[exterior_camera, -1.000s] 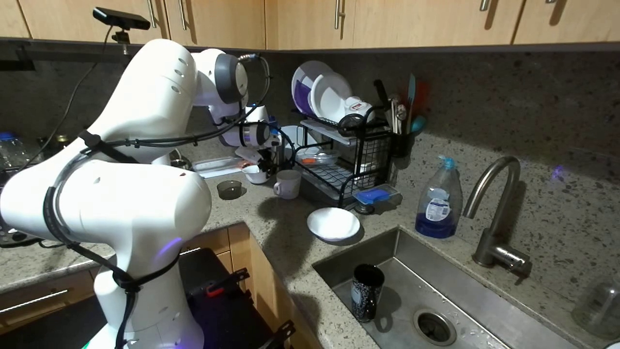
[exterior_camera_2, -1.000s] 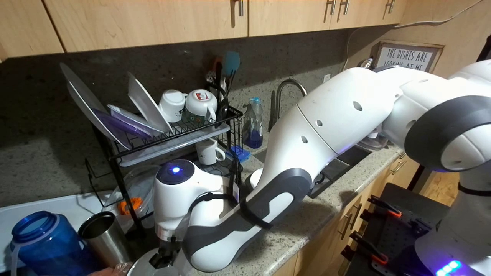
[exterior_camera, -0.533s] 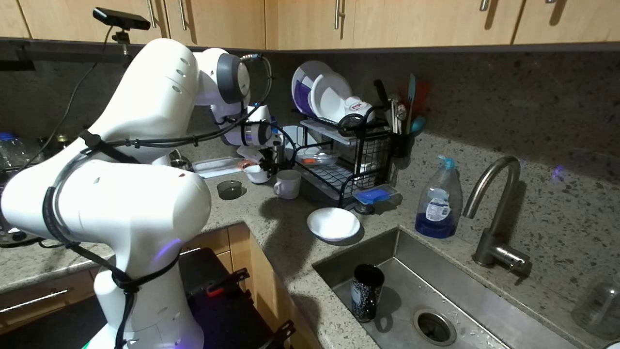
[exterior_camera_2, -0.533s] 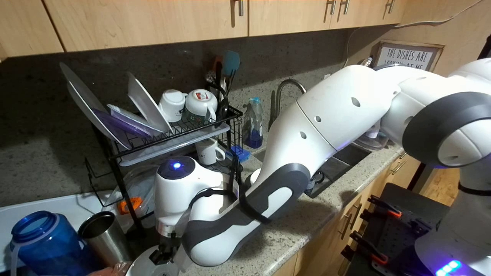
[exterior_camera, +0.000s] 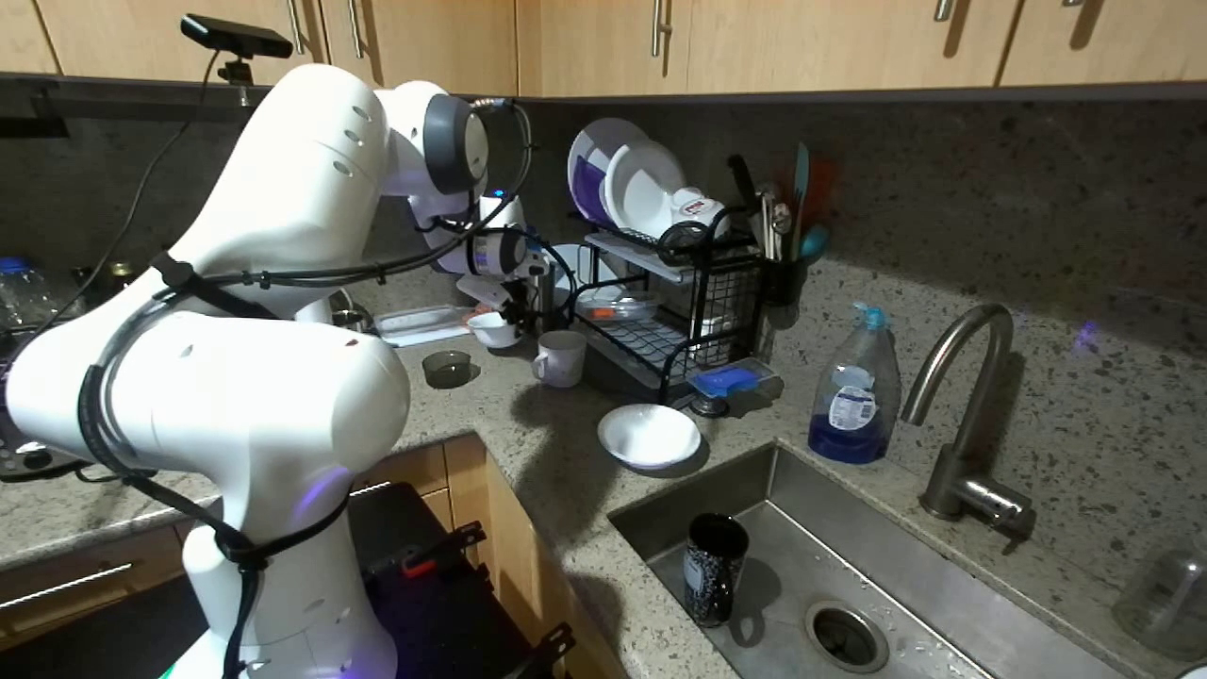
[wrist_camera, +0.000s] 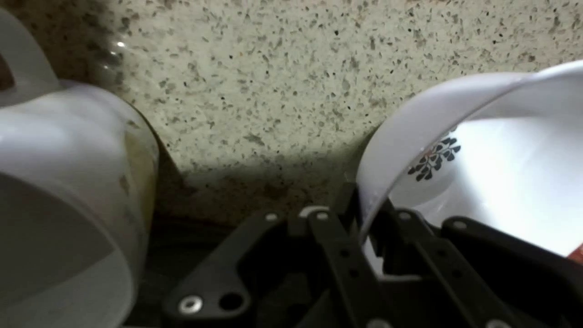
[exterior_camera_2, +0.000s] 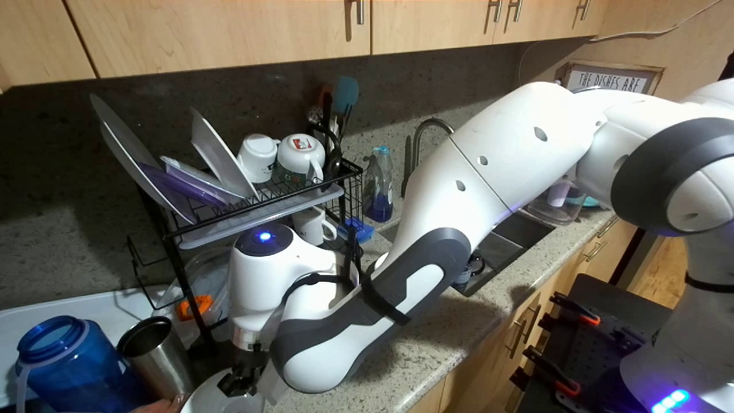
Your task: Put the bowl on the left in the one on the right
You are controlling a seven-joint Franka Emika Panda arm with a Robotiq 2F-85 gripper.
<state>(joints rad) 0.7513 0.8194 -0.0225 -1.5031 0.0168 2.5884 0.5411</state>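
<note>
A small white bowl (exterior_camera: pixel 490 329) with a dark leaf print inside is at the back of the counter, left of a mug. My gripper (exterior_camera: pixel 515 319) is shut on the bowl's near rim. In the wrist view the gripper (wrist_camera: pixel 368 214) has one finger outside and one inside the rim of the bowl (wrist_camera: pixel 510 168), which looks slightly tilted. The bowl also shows at the bottom of an exterior view (exterior_camera_2: pixel 212 397). It seems a little above the counter. A wider white bowl (exterior_camera: pixel 650 435) sits on the counter near the sink, mostly hidden by the arm in an exterior view (exterior_camera_2: pixel 379 261).
A white mug (exterior_camera: pixel 562 359) stands right beside the held bowl; it also shows in the wrist view (wrist_camera: pixel 132 150). A dark small dish (exterior_camera: pixel 447 369) is nearby. The black dish rack (exterior_camera: pixel 700 306) stands behind. The sink (exterior_camera: pixel 783 528) holds a black mug (exterior_camera: pixel 714 571).
My gripper and the small white bowl have risen slightly in an exterior view. The wider bowl and the mug have not moved.
</note>
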